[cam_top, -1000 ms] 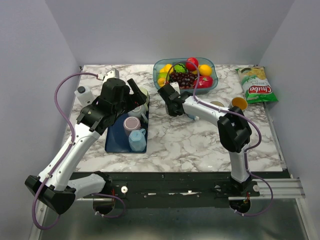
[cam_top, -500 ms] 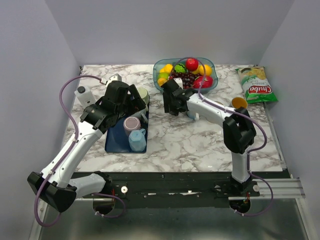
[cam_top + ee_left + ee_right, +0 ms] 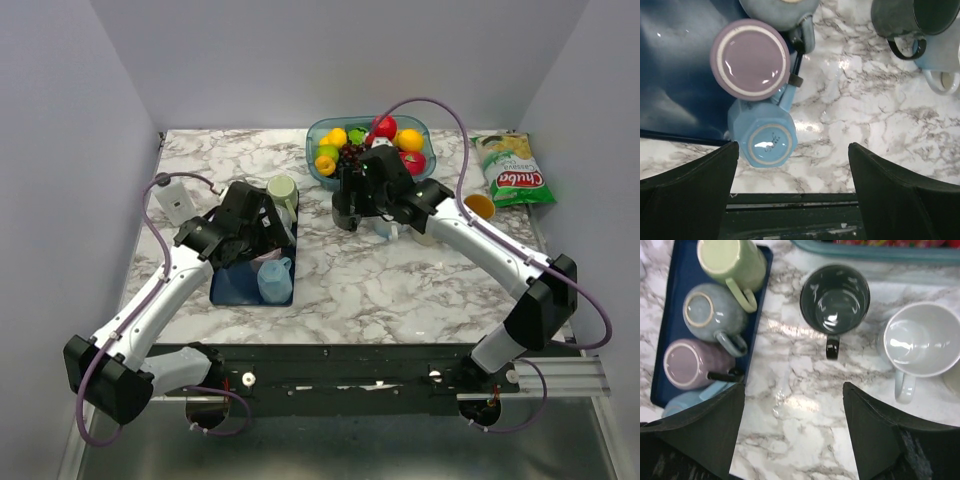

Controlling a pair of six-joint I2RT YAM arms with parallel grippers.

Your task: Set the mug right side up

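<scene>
Marble tabletop, pale walls; blue tray holds inverted mugs; left tool, right tool both spread apart.

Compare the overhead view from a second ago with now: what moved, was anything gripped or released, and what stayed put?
The right gripper edged toward the fruit bowl as its elbow swung out to the right. The left gripper drew back toward the near edge along the tray, uncovering the green mug. Nothing was gripped or released; both grippers are open. The blue mug, fruit bowl and crisp bag stayed put.
</scene>
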